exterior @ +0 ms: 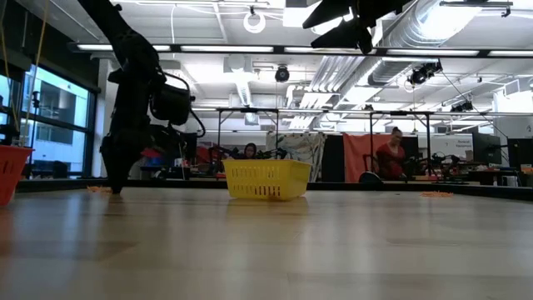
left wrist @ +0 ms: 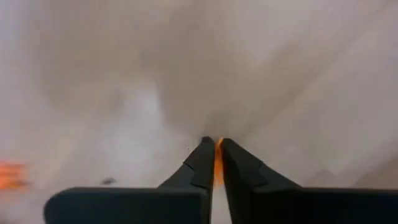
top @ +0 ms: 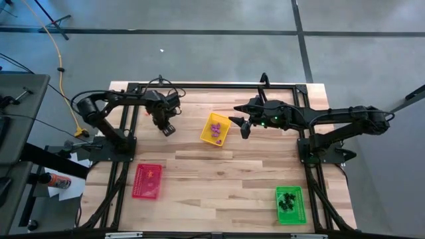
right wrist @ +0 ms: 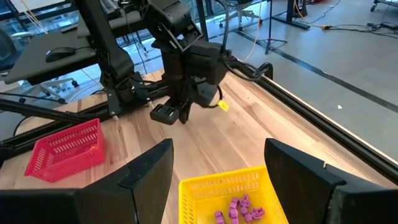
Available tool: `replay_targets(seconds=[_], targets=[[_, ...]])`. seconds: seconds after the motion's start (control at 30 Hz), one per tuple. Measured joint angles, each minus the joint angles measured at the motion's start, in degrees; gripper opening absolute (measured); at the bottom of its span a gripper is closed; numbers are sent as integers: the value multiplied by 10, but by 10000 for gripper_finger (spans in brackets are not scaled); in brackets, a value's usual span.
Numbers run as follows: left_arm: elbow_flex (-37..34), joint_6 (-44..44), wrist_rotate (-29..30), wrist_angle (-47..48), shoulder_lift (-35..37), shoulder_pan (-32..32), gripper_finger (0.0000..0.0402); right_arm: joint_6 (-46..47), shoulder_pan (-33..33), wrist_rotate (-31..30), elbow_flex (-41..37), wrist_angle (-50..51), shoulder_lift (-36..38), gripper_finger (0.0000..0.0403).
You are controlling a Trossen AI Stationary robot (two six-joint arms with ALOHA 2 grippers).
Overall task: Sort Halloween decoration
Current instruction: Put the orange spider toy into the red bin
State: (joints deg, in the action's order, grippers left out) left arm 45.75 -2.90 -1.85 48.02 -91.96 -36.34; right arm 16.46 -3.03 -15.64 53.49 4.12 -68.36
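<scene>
The left gripper is seen pressed down to the wooden table, its two dark fingers drawn nearly together on a thin orange trinket that shows as a sliver between the tips. In the high view this gripper is placed near the table's far left part, well apart from the yellow tray to its right, and in the low view it is found touching the tabletop. A few more orange bits are glimpsed on the wood just beside it. The right gripper is held above the table just beside the yellow tray's right edge, its fingers spread wide with nothing between them. Purple trinkets are gathered inside the yellow tray. A red tray is set near the front left of the table with something orange in it, and a green tray with black trinkets is placed at the front right. People are visible in the room behind the table.
</scene>
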Motion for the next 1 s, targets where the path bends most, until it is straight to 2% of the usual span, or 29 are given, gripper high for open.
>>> replay_targets(seconds=[0.17, 0.33, 0.43, 0.57, 0.63, 0.73, 1.0], targets=[[1, 2, 5, -20, 68, -8, 9, -1, 0, 0, 0, 6, 0, 247], [1, -5, -47, -66, 156, -7, 2, 0, 0, 0, 0, 12, 0, 247], [2, -35, -57, -92, 209, -6, 1, 0, 0, 0, 0, 12, 0, 247], [3, -56, 20, -77, 256, -7, 1, -3, 0, 0, 0, 12, 0, 247], [3, -56, 56, -56, 259, -13, 6, -7, 0, 0, 0, 12, 0, 247], [-1, -53, 62, -24, 242, -27, 28, -10, 0, 0, 0, 12, 0, 247], [-28, -64, 59, -4, 130, -43, 131, -9, 0, 13, 0, 12, 0, 247]])
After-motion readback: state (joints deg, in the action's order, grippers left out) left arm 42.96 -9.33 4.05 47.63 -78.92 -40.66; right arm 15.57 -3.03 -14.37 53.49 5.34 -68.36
